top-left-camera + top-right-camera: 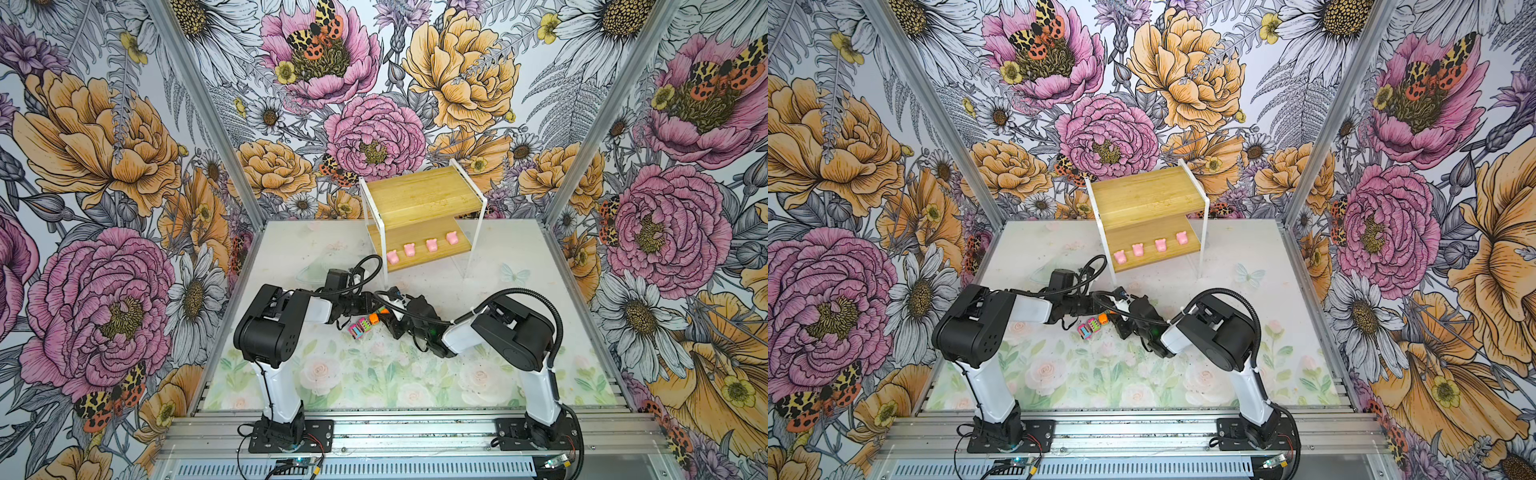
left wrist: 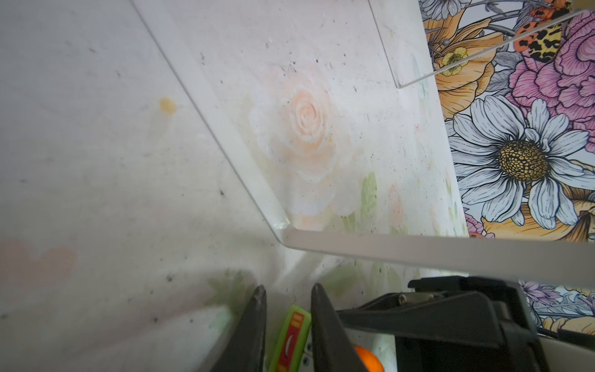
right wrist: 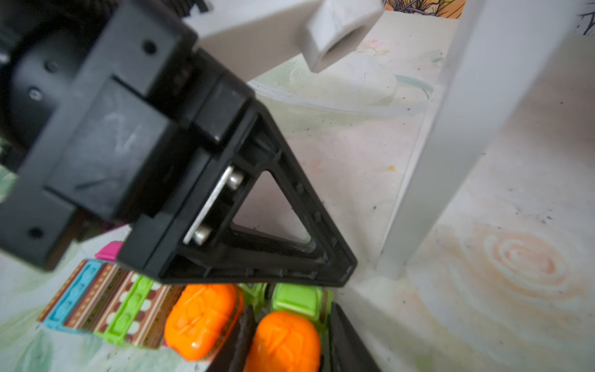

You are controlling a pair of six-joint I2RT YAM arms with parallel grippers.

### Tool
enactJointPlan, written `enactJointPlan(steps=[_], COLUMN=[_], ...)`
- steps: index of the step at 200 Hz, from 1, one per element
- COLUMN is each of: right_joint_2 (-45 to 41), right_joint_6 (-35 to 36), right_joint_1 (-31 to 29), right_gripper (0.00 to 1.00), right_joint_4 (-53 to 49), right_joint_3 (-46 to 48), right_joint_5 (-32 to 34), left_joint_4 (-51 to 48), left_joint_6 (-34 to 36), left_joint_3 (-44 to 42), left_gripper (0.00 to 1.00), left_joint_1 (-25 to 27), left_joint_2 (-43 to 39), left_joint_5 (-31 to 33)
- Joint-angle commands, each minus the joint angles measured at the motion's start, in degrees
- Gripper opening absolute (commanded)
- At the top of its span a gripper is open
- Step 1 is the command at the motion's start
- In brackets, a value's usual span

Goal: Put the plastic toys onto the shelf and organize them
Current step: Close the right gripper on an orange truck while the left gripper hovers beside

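Note:
The shelf stands at the back, with several pink pigs in a row on its lower board. Both arms meet in front of it. Two pink cars with striped tops lie side by side on the mat. Beside them are two orange-and-green cars. My right gripper is closing on one orange-and-green car, a finger on each side. My left gripper is shut on a green-and-red part of an orange-and-green car. In the right wrist view its black finger hangs just over the cars.
The shelf's white frame leg stands close behind both grippers. The upper board holds nothing. Floral walls close the cell at the back and on both sides. The mat runs toward the front rail.

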State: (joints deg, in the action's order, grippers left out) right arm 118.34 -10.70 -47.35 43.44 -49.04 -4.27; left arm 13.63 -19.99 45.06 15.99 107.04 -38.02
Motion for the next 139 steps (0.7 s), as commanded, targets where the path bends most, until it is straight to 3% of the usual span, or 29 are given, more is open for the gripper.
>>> enactJointPlan(steps=[1, 45, 139], right_joint_2=[1.14, 0.25, -6.31], right_joint_6=[-0.05, 0.07, 1.33], right_joint_1=[-0.37, -0.38, -0.64], right_gripper=[0.30, 0.20, 0.17], right_joint_4=[-0.79, -0.55, 1.48], right_joint_3=[-1.28, -0.20, 7.21], right_joint_5=[-0.02, -1.53, -3.74], left_joint_4=[-0.10, -0.80, 0.35], left_joint_6=[1.07, 1.00, -1.00], left_joint_3=[0.69, 1.51, -0.23], left_gripper=[0.26, 0.29, 0.36], left_joint_1=[0.54, 0.27, -3.95], left_joint_2=[0.10, 0.06, -1.92], left_joint_5=[-1.64, -1.03, 0.53])
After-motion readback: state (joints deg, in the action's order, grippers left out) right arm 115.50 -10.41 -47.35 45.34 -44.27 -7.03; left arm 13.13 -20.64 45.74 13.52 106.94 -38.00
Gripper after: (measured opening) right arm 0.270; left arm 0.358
